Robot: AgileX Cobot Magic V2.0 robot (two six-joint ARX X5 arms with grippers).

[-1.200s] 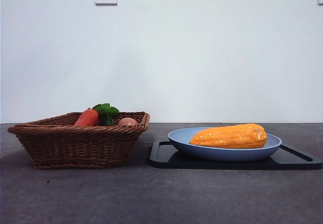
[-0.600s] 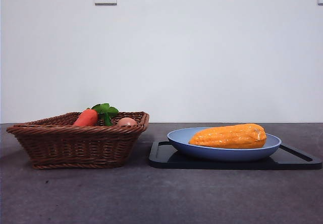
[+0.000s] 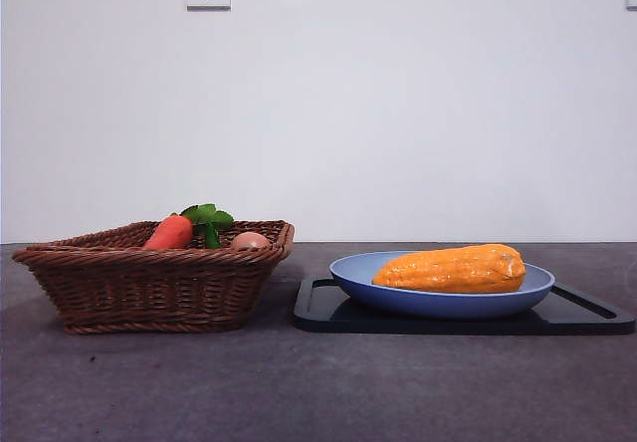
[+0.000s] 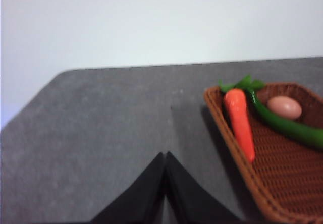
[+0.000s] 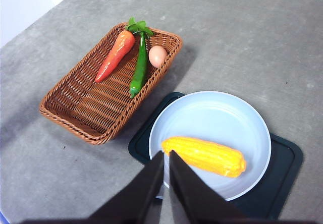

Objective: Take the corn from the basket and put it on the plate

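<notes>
The corn lies on the plate, which sits on a black tray beside the basket. The left gripper beside the basket and the right gripper back from the plate are both clenched, empty. No readable writing shows.

Lab-like test bench, bare grey table, blank white wall

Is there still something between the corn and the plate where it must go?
No. The corn already lies on the plate, which sits on the black tray. The basket holds only a carrot, a green pepper and an egg. Both claws are shut and hold nothing.
</notes>
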